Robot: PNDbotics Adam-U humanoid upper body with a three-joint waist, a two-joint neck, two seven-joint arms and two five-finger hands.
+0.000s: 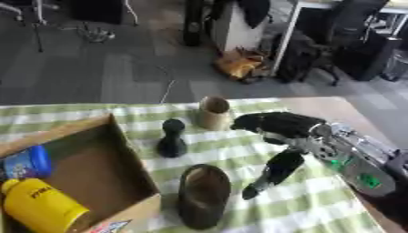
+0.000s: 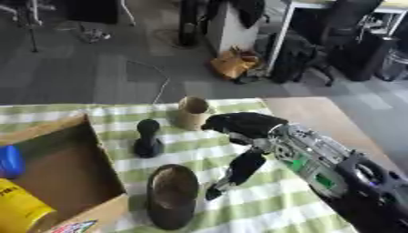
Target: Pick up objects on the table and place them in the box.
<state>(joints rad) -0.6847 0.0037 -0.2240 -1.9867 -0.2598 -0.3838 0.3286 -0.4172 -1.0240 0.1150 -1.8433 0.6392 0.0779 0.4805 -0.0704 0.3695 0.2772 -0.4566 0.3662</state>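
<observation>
My right hand reaches in from the right over the green-checked cloth, fingers relaxed and open with nothing in them. Its fingertips are just right of a tan cylindrical cup standing upright; I cannot tell whether they touch it. The thumb points down toward the front. A black pawn-shaped piece stands left of the cup. A dark cylindrical cup stands near the front. The cardboard box sits open at the left and holds a yellow bottle and a blue can. My left hand is out of sight.
The table's bare wooden right edge shows behind my forearm. Beyond the table are grey floor, chairs, desk legs and an orange bag.
</observation>
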